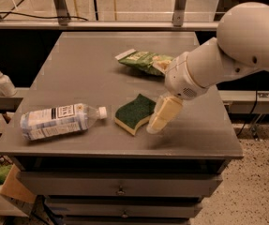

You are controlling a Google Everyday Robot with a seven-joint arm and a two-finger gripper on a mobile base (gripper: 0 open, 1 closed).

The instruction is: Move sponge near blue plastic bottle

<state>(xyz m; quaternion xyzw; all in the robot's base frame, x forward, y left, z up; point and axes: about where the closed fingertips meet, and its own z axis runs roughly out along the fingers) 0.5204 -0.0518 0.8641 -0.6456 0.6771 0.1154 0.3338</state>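
The sponge (135,112) lies green side up on the table (92,69), close to the near edge and just right of the white cap of the blue plastic bottle (59,121), with a small gap between them. The gripper (163,115) points down at the sponge's right edge and touches it or very nearly does; it is not clamped on the foam but only beside it. The sponge already sits near the bottle, so the main risk is probably overshoot. A further push leftward would drive the sponge into the cap, and the bottle, lying on its side near the near left corner, could roll or swivel toward the edge. A pull away while the foam clings to the gripper could drag the sponge back to the right, or off the near edge, which is close. Farther back, the wrist hangs just beside the snack bag (143,61), so a careless retreat could brush it. The pump dispenser (3,81) stands well apart on the left ledge and looks out of harm's way.
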